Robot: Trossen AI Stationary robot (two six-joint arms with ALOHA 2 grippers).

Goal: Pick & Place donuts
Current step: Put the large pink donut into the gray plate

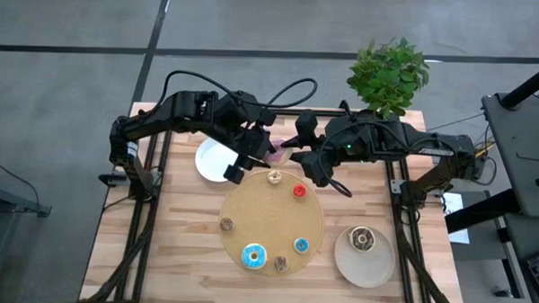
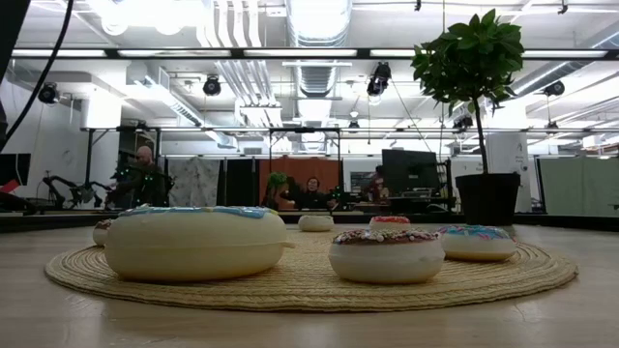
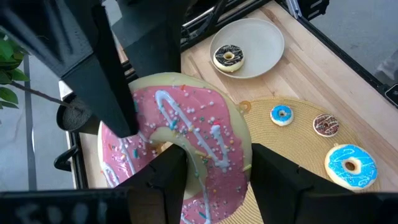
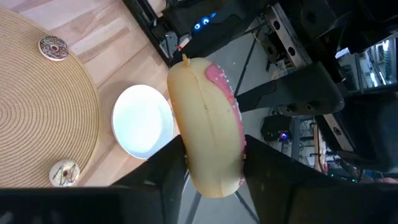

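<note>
Above the counter's [image 1: 185, 256] far edge, both the left claw [image 1: 256, 144] and right claw [image 1: 298, 145] grip the pink donut [image 1: 275, 152] between them.

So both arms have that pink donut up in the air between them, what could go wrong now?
Both tools, left and right, grip the pink donut at once, above the table's far edge. If one lets go early or both pull, it could slip and fall, possibly off the table instead of onto the white plate. The arms are also very close, so they might bump.
</note>
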